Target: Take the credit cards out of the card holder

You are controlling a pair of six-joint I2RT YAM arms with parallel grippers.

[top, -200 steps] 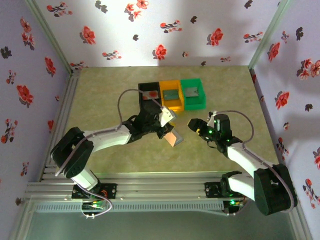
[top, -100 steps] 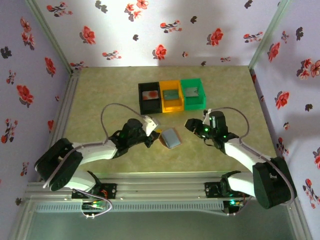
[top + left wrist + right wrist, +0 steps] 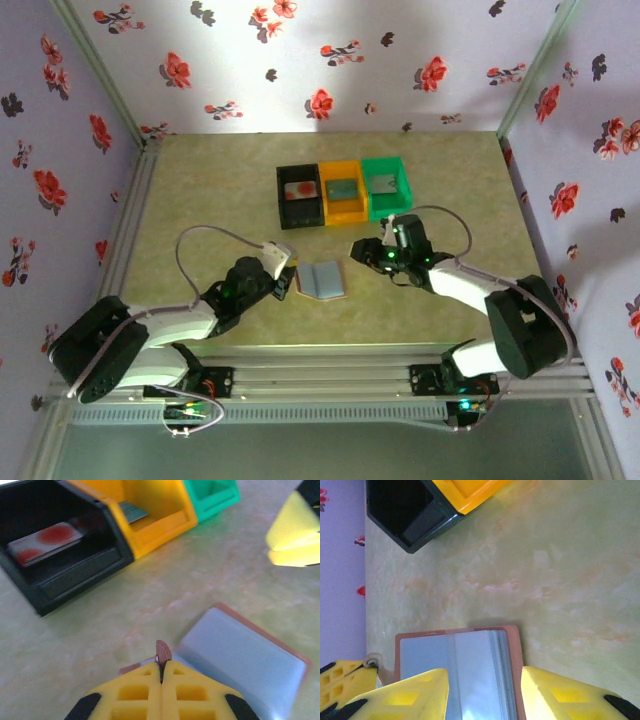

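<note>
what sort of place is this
Probably a robot test cell, not a home: floral wall panels box in a small table, an aluminium rail edges it, and three coloured bins stand in a row.

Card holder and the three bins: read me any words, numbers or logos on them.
No readable text. The card holder shows plain blue-grey panels; the card in the black bin shows red blotches, no letters; what lies in the orange bin and green bin is too small to read.

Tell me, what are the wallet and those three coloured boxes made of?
The card holder looks like leather or imitation: matte tan edging, smooth blue-grey panels. The black bin, orange bin and green bin look like moulded plastic: solid colour, faint sheen.
</note>
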